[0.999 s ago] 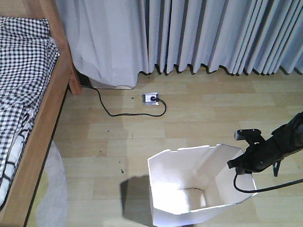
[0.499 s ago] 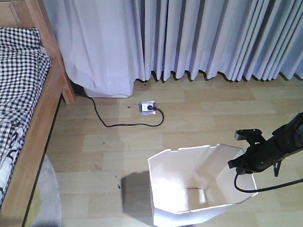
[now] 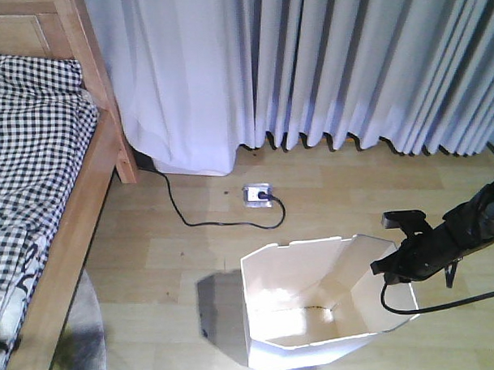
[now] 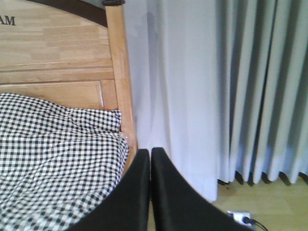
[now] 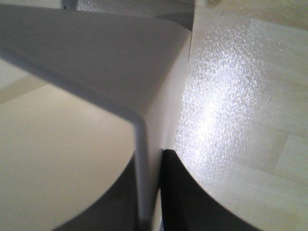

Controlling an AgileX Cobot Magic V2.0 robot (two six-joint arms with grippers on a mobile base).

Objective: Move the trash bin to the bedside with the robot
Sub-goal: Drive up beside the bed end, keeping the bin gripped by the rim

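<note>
Jaws of right gripper [image 3: 389, 270] are clamping bin [image 3: 306, 355] rim for towing toward bed [image 3: 72, 232]; jaws of left gripper [image 4: 150, 152] are sitting clenched, empty.

Left gripper [image 4: 150, 152] jaws closed; right gripper [image 3: 391, 268] jaws clamped.

Wood floor [image 3: 152, 253]: trash bin [image 3: 315, 276] standing, socket block [image 3: 256, 193] with black cable [image 3: 201, 224], bed frame [image 3: 78, 231], grey rug [image 3: 86, 337].

bed [image 3: 35, 160] left, trash bin [image 3: 303, 276] right, curtain [image 3: 348, 60] behind
</note>
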